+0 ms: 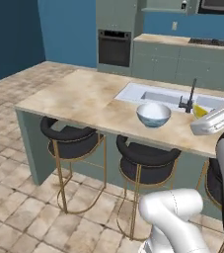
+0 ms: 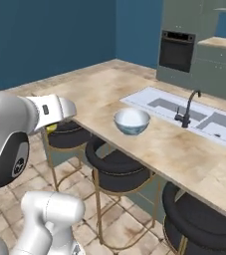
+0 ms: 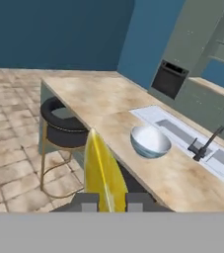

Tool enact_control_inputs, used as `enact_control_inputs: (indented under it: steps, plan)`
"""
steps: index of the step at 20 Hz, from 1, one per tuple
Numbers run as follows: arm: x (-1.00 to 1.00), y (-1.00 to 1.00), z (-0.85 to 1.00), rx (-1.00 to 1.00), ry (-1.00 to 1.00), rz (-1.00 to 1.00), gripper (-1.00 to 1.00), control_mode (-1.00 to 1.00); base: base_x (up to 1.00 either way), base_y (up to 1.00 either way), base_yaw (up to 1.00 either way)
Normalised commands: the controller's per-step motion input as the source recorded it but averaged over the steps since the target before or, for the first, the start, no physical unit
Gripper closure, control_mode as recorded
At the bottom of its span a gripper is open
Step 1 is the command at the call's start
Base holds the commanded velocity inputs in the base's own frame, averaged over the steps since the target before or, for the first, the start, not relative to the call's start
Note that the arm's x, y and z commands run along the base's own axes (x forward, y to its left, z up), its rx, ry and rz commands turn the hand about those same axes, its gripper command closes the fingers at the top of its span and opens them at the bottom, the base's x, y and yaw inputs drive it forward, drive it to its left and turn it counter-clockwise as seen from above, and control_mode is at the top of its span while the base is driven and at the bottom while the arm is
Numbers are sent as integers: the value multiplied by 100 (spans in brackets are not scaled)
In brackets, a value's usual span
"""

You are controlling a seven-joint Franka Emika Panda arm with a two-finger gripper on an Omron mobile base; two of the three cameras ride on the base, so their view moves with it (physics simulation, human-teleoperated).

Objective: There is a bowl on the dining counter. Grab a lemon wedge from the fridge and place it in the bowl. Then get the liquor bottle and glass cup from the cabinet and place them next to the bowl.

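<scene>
Clearly, the lemon wedge (image 3: 102,173) sits clamped between the two dark fingertips (image 3: 86,201) of the end effector (image 3: 111,201), standing up from them as a narrow bright yellow slice in the hand view. In the left base view a bit of the same yellow (image 1: 200,110) shows just past the white hand, near the tap. The end effector hangs in front of the near side of the table (image 1: 89,99), not yet over the bowl (image 1: 153,114).

The bowl, round and pale bluish-white, stands upright on the beige marbled top, just in front of the white inset sink (image 1: 170,97) and close to the table's front edge. Its inside looks bare. A slim black tap (image 1: 189,99) rises at the sink's near rim, to the bowl's right in both base views.

Under the front edge stand black-cushioned stools with thin gold legs (image 1: 71,141), on a tiled floor. Beyond the table, against the blue wall, a black built-in oven (image 1: 114,48) sits in grey-green cabinetry, beside a second beige worktop carrying a black hob (image 1: 214,42).
</scene>
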Motion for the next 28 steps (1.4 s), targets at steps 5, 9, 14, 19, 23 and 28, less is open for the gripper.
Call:
enact_control_inputs:
  steps: [5,9,14,19,23,28]
  plan:
    - [0,0,0,0,0,0,100,100,73,63,-50]
    - [0,0,0,0,0,0,100,100,66,38,-50]
    - [0,0,0,0,0,0,100,100,62,0,-45]
    - [0,0,0,0,0,0,100,100,62,0,-42]
    - [0,0,0,0,0,0,100,100,66,10,-35]
    - [16,7,-4,0,3,-2,100,-100,56,35,-13]
